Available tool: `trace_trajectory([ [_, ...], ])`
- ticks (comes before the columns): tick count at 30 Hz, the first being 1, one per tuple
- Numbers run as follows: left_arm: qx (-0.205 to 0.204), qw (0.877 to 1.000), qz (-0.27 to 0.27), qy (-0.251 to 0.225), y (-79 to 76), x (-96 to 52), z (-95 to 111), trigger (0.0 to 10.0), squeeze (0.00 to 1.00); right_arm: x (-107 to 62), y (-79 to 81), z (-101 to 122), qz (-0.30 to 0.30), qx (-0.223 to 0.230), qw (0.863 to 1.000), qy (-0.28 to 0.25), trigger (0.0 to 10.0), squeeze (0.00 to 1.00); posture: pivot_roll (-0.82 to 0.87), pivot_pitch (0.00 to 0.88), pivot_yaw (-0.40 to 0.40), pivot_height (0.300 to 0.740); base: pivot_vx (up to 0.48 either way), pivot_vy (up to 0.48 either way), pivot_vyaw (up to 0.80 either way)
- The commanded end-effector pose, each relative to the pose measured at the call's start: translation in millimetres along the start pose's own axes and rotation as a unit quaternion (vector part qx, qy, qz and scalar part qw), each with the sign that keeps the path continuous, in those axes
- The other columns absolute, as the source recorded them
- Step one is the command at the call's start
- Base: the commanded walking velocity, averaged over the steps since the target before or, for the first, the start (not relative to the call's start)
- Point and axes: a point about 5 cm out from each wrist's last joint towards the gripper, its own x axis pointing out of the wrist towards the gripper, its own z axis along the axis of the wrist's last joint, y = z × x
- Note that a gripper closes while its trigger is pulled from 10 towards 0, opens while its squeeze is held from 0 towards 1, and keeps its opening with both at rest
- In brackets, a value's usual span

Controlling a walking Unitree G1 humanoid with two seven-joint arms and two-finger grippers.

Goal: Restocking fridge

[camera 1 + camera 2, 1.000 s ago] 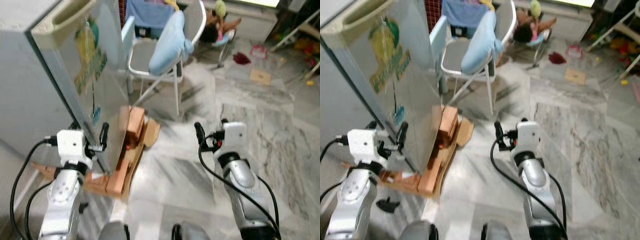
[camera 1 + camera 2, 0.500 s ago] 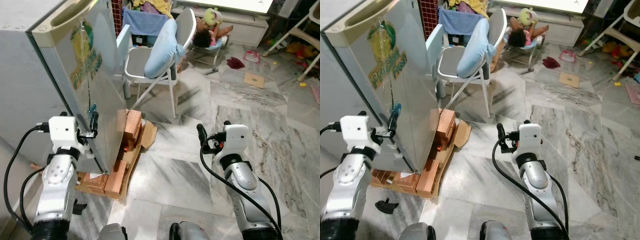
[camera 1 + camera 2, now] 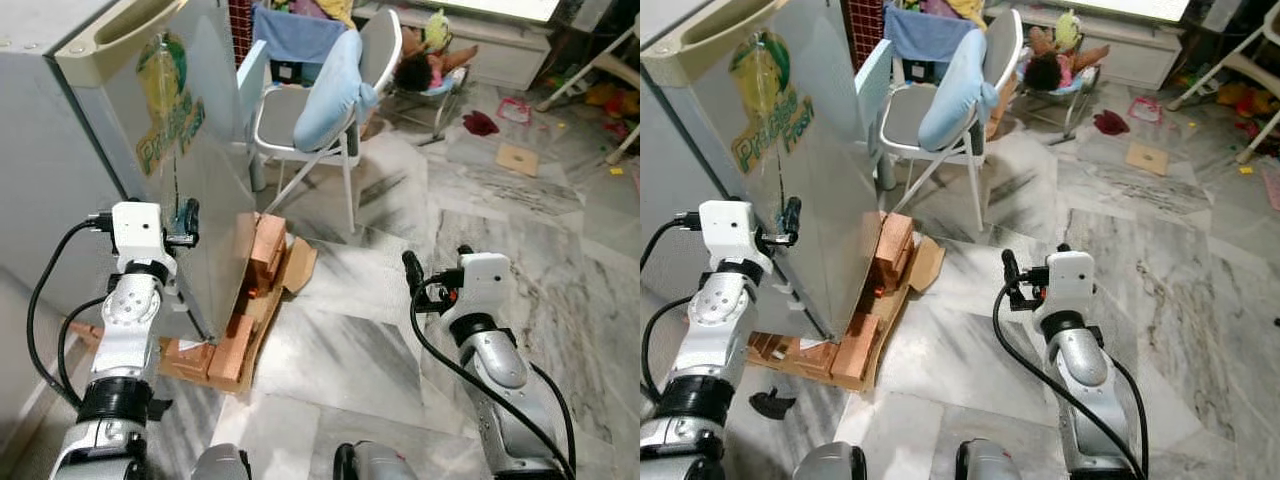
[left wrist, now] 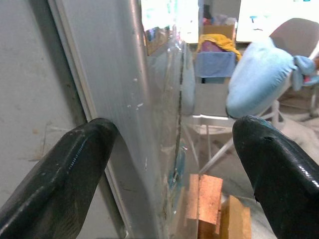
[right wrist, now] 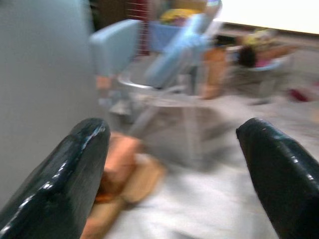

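The grey fridge (image 3: pixel 60 170) stands at my left, raised on bricks, and its door (image 3: pixel 205 170) carries a green and yellow sticker. My left gripper (image 3: pixel 181 222) is at the door's free edge at mid height. It is open, with one finger on each side of the door edge (image 4: pixel 149 124) in the left wrist view, where the left gripper (image 4: pixel 174 134) is not pressing on it. My right gripper (image 3: pixel 436 260) hangs open over the marble floor, apart from the fridge and holding nothing. In the right wrist view the right gripper (image 5: pixel 174 134) faces the chair and bricks.
Orange bricks (image 3: pixel 264 250) and flattened cardboard (image 3: pixel 298 268) lie at the fridge's foot. A white chair with a blue cushion (image 3: pixel 325 95) stands just behind the door. A person (image 3: pixel 420 60) reclines in a low seat at the back. Open marble floor (image 3: pixel 520 250) extends to the right.
The view has shifted as I moved. My left gripper has risen a little along the door edge. The right gripper stays open in the air.
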Motion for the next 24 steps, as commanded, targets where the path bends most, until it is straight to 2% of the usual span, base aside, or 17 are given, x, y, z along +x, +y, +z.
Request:
trace_trajectory([
  [1,0.005,1.0,0.016,-0.005,6.1,5.9,5.3,10.0,0.0,-3.5,7.8,2.7,0.042,0.022,0.999,0.005,10.0,0.0,-0.08,0.105,-0.067,0.74,0.0,0.0,0.0],
  [3,0.013,0.999,0.032,-0.009,9.1,7.6,6.1,10.0,0.0,-10.7,16.6,0.9,0.089,0.032,0.995,0.024,10.0,0.0,-0.09,0.106,-0.065,0.74,0.0,0.0,0.0],
  [7,0.016,0.999,0.046,-0.012,11.8,8.4,5.7,10.0,0.0,-16.2,20.0,-2.0,0.111,0.029,0.993,0.039,10.0,0.0,-0.09,0.108,-0.065,0.74,0.0,0.0,0.0],
  [15,0.022,0.998,0.052,-0.012,13.7,6.4,1.2,10.0,0.0,-15.9,17.9,-2.8,0.111,0.029,0.992,0.05,10.0,0.0,-0.08,0.113,-0.071,0.74,0.0,0.0,0.0],
  [21,0.016,0.999,0.044,-0.013,10.3,14.1,3.9,10.0,0.0,-19.5,20.6,-8.5,0.146,0.036,0.985,0.082,10.0,0.0,-0.08,0.112,-0.076,0.74,0.0,0.0,0.0],
  [24,0.008,1.0,0.026,-0.014,2.3,19.6,6.3,10.0,0.0,-21.3,19.4,-11.2,0.146,0.032,0.985,0.086,10.0,0.0,-0.1,0.107,-0.074,0.74,0.0,0.0,0.0],
])
